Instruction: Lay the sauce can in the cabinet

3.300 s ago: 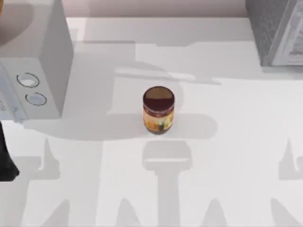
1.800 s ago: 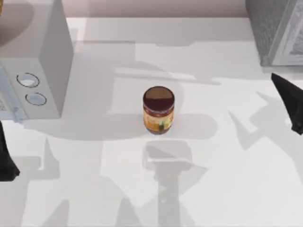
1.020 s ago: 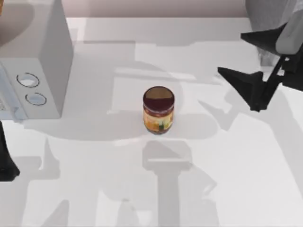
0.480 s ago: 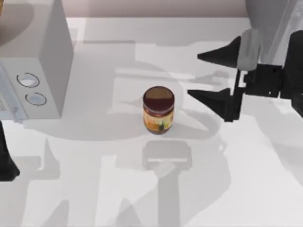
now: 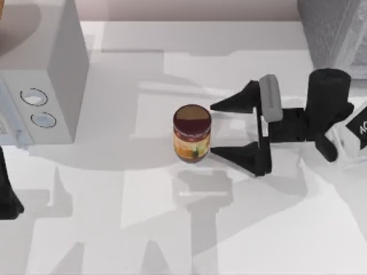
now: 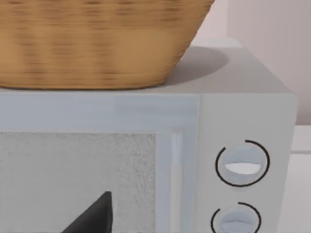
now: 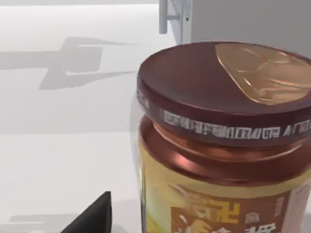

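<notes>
Top view: right gripper [image 5: 211,129] had swung in from the table's right side over the last few seconds and sat level with the sauce can [image 5: 192,133], fingers spread wide, tips just beside the can's right flank. One fingertip [image 5: 221,105] was on the far side of the can's line, the other on the near side, so the can lined up with the gap but wasn't between the fingers yet. No contact that I could see. Nothing held.

Can hadn't moved: upright, mid-table, maroon lid up, same spot as 3 s back.

Right wrist view had the can [image 7: 223,141] looming close with one dark fingertip [image 7: 92,216] beside it, consistent with a near-final approach.

Left gripper [image 5: 7,195] was parked at the table's left edge, next to the white microwave-like box [image 5: 40,74], unchanged across the sequence. Left wrist view faced that box's door and dials [image 6: 241,162], with a wicker basket [image 6: 92,43] on top; can't tell whether its fingers were apart or closed.

My read: reach phase nearly done. Remaining work looked like a short advance to straddle the can, close, lift, then carry to the cabinet. Grey cabinet corner [image 5: 335,34] sat at top right.
</notes>
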`<state>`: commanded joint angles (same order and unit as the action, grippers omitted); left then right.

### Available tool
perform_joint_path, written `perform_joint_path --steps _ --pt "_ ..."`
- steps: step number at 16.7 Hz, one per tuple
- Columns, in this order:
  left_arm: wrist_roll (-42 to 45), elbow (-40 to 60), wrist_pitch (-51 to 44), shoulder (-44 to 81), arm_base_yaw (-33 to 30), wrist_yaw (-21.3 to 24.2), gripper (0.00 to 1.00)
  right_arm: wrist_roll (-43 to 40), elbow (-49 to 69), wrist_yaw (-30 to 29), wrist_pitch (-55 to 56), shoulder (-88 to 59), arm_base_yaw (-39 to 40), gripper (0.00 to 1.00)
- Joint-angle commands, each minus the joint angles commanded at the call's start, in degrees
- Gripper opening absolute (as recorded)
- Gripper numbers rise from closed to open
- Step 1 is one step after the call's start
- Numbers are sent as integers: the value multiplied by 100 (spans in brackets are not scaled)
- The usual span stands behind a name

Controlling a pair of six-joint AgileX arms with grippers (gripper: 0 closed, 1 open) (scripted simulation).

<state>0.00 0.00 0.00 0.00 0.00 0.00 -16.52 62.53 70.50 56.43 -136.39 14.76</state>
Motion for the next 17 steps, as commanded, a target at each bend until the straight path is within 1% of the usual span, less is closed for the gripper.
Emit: perform_joint_path --steps 3,10,12,17 --pt "0 0 0 0 0 0 100 -38 137 150 124 -297 30 100" --pt "0 0 0 0 0 0 100 -25 133 133 122 -296 16 100" --pt "0 0 0 0 0 0 100 85 256 9 195 -373 174 100" --pt "0 0 0 0 0 0 100 475 688 -526 438 -688 725 100"
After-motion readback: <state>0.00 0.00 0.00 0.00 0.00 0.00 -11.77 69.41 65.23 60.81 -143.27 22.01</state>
